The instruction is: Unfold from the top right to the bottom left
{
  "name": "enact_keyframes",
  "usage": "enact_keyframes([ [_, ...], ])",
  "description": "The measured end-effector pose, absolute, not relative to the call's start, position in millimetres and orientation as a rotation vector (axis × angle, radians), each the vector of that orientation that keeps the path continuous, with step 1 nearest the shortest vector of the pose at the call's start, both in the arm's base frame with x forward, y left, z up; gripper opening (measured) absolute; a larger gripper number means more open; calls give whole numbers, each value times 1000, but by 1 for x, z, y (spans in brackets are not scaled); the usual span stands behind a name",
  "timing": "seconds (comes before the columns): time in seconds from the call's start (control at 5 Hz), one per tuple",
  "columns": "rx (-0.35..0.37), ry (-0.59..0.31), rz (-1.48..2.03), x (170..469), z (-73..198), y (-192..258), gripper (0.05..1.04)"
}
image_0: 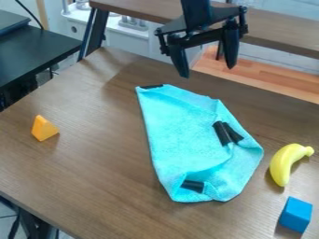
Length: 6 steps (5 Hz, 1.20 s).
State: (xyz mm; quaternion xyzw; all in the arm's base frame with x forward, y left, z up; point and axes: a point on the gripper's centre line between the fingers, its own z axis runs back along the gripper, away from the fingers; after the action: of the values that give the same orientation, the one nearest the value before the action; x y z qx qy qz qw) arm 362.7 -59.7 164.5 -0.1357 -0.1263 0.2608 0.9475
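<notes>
1. As I look down the feed, the gripper [207,71] hangs at the top of the view, over the table's far edge, pincer spread wide, the two tips well apart.
2. Task item: turquoise cloth [187,135], mid-table, just below the gripper in view, partly folded. I see a long, straightish left side, a narrower far end, and a bunched, rounded near end.
3. Black patches on cloth: one at the far left corner, two side by side toward the right edge, one in the creases at the near end.
4. Right of cloth, near it: yellow banana [283,163], curved, stem toward upper right.
5. Below banana, near lower right of view: blue block [296,214].
6. Left side, well apart from cloth: orange wedge [44,128], triangular face showing.
7. All that sits on the brown wooden table [93,172]. I get a dark table [37,53] at upper left too.
</notes>
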Motion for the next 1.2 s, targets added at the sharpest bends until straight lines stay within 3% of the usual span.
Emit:
enact_keyframes([
  [0.2,-267,-236,550,365,149,-60,999],
  [0.4,-284,-297,624,383,113,-72,999],
  [0.8,-250,-355,700,416,52,-83,999],
  [1.2,-206,-374,700,435,29,-83,999],
])
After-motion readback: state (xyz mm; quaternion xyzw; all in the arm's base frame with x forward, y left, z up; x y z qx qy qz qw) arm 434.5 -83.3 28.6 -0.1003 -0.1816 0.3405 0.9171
